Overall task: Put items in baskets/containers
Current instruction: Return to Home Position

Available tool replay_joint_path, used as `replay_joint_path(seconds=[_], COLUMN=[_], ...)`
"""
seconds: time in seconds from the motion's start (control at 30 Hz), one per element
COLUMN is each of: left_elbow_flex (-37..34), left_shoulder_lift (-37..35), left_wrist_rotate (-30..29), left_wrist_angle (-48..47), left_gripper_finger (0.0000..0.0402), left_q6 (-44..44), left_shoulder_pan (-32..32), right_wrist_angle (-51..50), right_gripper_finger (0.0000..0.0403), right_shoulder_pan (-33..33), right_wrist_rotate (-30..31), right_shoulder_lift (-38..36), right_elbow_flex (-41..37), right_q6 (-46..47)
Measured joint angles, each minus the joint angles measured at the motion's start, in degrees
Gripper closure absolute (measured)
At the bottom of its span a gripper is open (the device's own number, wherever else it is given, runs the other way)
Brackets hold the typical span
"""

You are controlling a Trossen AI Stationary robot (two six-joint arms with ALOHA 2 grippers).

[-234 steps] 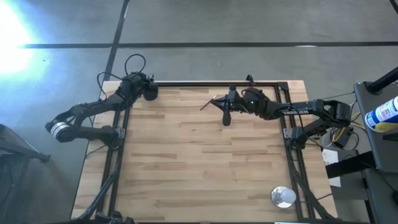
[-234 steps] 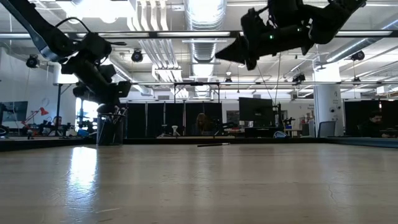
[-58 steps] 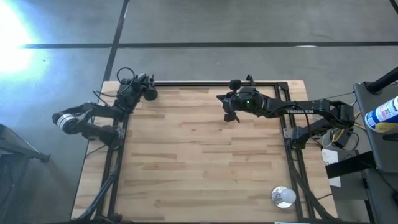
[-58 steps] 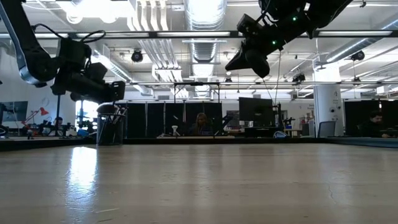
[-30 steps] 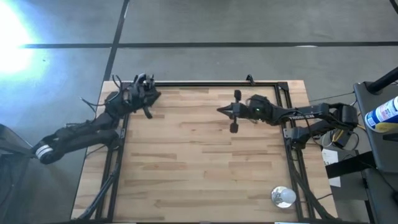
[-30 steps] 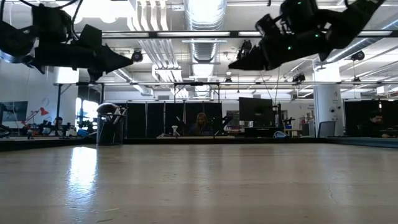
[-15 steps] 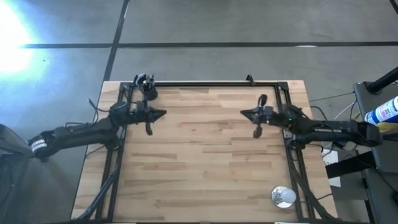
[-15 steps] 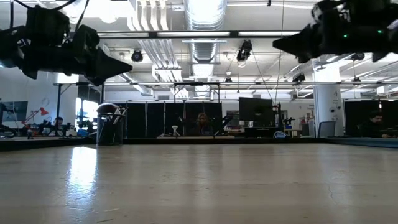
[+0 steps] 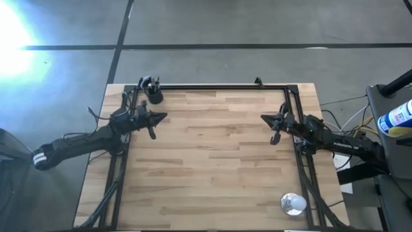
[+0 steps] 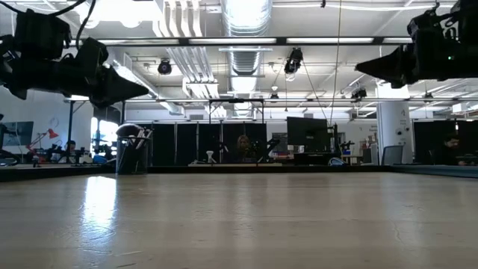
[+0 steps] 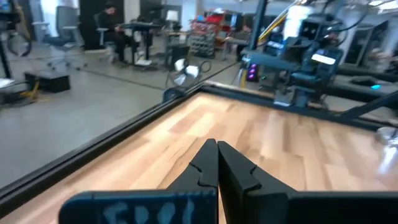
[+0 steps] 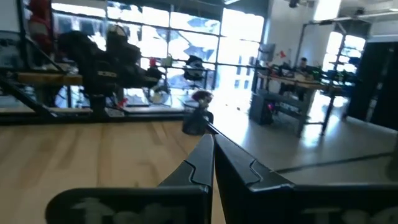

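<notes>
The black cup [image 9: 154, 96] is seen standing upright at a corner of the wooden surface [image 9: 212, 167] on the left arm's side, with the makeup brushes [image 9: 149, 82] gathered in it; 1 fluffy head is made out above its rim in the low view. The left claw [image 9: 161, 117] is held clenched and empty above the surface, near the cup but apart from it; the right claw [image 9: 265, 118] is likewise clenched on nothing, well apart at the opposite edge. The brushes are judged light, stiff in the handle, soft at the tip and apt to roll; each would best be pinched mid-handle, never at the bristles; the cup, narrow and top-heavy when loaded, is judged easily tipped, and would best be taken around its wall.
</notes>
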Motion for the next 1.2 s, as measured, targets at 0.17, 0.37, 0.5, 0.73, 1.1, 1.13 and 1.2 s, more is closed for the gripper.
replay_joint_path(seconds=[0.17,0.37,0.5,0.73,1.1,1.13,1.2], left_elbow_flex=[0.0,-1.2,-1.7,-1.7,-1.8,-1.8,-1.8], left_shoulder_lift=[-4.5,-10.4,-13.6,-17.6,-26.3,-25.9,-25.0], left_wrist_rotate=[-2.0,-5.5,-11.8,-18.2,-16.3,-16.2,-16.2], left_wrist_angle=[-4.9,-9.0,-13.1,-19.3,-24.0,-24.0,-24.2], left_gripper_finger=[0.0401,0.0401,0.0401,0.0401,0.0402,0.0401,0.0402], left_q6=[0.4,-0.7,-0.8,-0.3,2.8,2.4,1.8], left_shoulder_pan=[-0.8,-3.9,-7.7,-16.8,-19.2,-18.9,-18.5], right_wrist_angle=[-8.8,-12.0,-12.9,-13.2,-14.6,-14.6,-14.6], right_gripper_finger=[0.0394,0.0394,0.0394,0.0394,0.0394,0.0394,0.0394], right_shoulder_pan=[0.0,0.0,0.0,0.0,0.0,0.0,0.0], right_wrist_rotate=[3.3,3.4,3.8,4.5,5.9,5.9,5.9], right_shoulder_lift=[-7.7,-12.0,-12.0,-12.0,-12.0,-12.0,-11.9], right_elbow_flex=[0.0,0.0,0.0,0.0,-0.8,-0.8,-0.8], right_q6=[0.1,1.9,1.9,2.2,5.1,5.4,5.4])
